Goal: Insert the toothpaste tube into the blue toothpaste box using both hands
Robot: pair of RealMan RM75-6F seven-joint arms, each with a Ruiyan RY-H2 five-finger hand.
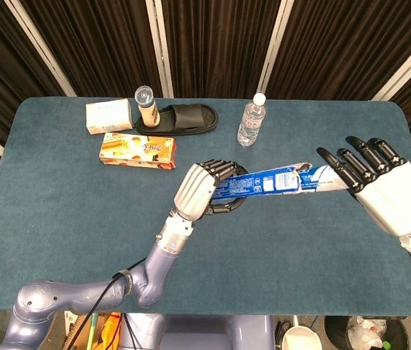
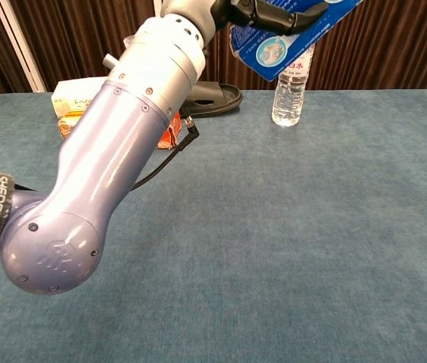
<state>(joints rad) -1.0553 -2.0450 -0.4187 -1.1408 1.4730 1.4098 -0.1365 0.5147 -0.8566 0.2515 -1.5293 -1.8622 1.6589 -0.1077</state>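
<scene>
My left hand (image 1: 202, 188) grips the left end of the blue toothpaste box (image 1: 260, 184) and holds it tilted above the table, its right end higher. The white toothpaste tube (image 1: 321, 177) sticks out of the box's right end. My right hand (image 1: 384, 186) is at the tube's outer end with its dark fingers (image 1: 347, 171) stretched out and apart, and the base of the fingers meets the tube there. In the chest view the box (image 2: 293, 36) hangs tilted at the top, with my left hand (image 2: 270, 11) around it. The right hand is out of that view.
A water bottle (image 1: 251, 120) stands just behind the box. At the back left lie a black slipper (image 1: 184, 119) with a clear-capped tube (image 1: 146, 106), a pale carton (image 1: 108, 115) and an orange snack box (image 1: 138, 150). My left forearm (image 2: 123, 151) fills the chest view's left half.
</scene>
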